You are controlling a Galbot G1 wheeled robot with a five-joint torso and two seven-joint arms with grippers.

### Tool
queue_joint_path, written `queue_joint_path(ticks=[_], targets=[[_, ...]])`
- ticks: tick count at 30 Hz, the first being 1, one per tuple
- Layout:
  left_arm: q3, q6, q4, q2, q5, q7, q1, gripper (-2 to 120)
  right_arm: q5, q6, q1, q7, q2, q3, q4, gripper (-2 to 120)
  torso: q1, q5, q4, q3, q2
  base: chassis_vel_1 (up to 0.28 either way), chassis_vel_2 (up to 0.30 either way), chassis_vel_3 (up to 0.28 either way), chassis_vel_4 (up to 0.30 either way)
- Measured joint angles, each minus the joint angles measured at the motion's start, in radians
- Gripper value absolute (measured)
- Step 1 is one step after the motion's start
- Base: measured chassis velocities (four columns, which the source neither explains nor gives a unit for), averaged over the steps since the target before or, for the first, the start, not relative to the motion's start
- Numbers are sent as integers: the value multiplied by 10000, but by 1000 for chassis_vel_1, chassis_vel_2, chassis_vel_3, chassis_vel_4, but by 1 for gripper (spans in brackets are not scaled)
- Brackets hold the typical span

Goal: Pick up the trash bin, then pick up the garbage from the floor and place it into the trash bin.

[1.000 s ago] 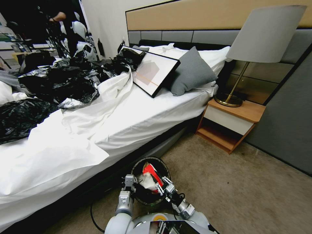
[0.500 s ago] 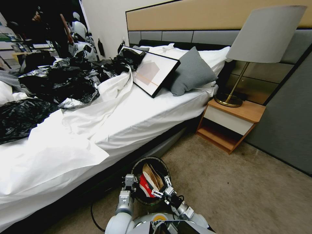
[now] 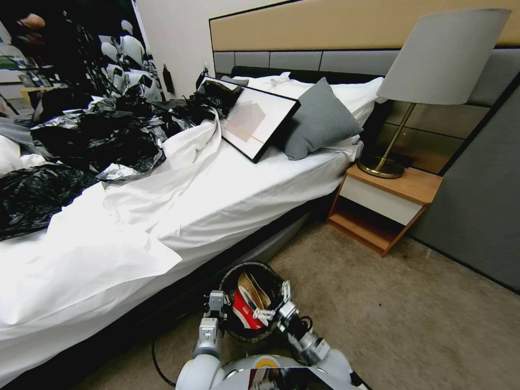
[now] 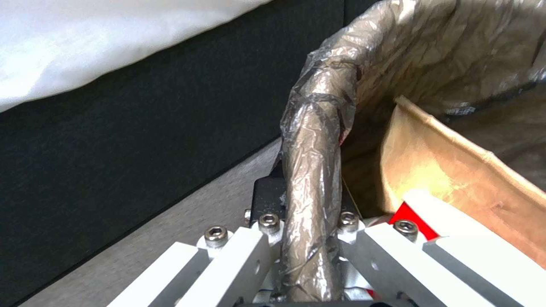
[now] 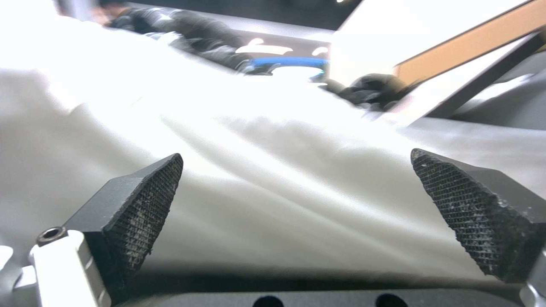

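The left hand (image 4: 310, 260) is clamping the rim of the trash bin (image 3: 234, 272), its two fingers closed on the bag-wrapped edge, one finger outside the wall and one inside. In the head view the left hand (image 3: 215, 304) is sitting at the bin's near-left rim, steadying the bin on the carpet in front of the robot's body. The see-through liner bag (image 4: 318, 140) is wrinkling tightly over the rim where the fingers are pinching it.

The right hand (image 3: 277, 303) is hovering at the bin's near-right rim with its fingers spread wide apart and nothing between them. In the right wrist view the two dark ribbed pads (image 5: 145, 194) are standing well apart, facing the white bedding.

Inside the bin the garbage is lying stacked: a tan paper bag (image 3: 254, 290) is standing upright against a red-and-white packet (image 3: 244, 313). The left wrist view is showing the tan paper bag (image 4: 455, 170) leaning inside the liner, with the red packet (image 4: 415, 217) just below it.

The bin is standing beside the bed (image 3: 227, 195), whose white sheets are carrying black plastic bags (image 3: 92, 141), a framed picture (image 3: 254, 122) and a grey pillow (image 3: 317, 122). A nightstand (image 3: 387, 203) with a lamp (image 3: 433, 65) is standing beyond.
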Motion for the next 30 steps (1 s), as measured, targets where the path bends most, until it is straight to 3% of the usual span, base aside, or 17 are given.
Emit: queue_joint_path(ticks=[2, 7, 17, 30], targets=[[-41, 0, -143, 17, 14, 0, 124, 1, 82, -445, -84, 813, 188, 695, 1021, 100, 0, 1, 2, 0, 0, 0, 0, 0, 0], [-66, -3, -248, 133, 23, -3, 227, 1, 127, -523, -1018, 1480, 426, 1521, 1372, 100, 0, 1, -1, 0, 0, 0, 0, 0, 0], [-49, 82, -552, 382, -324, -19, 280, 1, 145, 59, -1762, 1613, 772, 2180, 1169, 100, 0, 1, 2, 0, 0, 0, 0, 0, 0], [162, 522, -1069, 693, -1060, 215, 600, 1, 227, 366, -1648, 1594, 950, 2480, 642, 100, 0, 0, 2, 0, 0, 0, 0, 0, 0]])
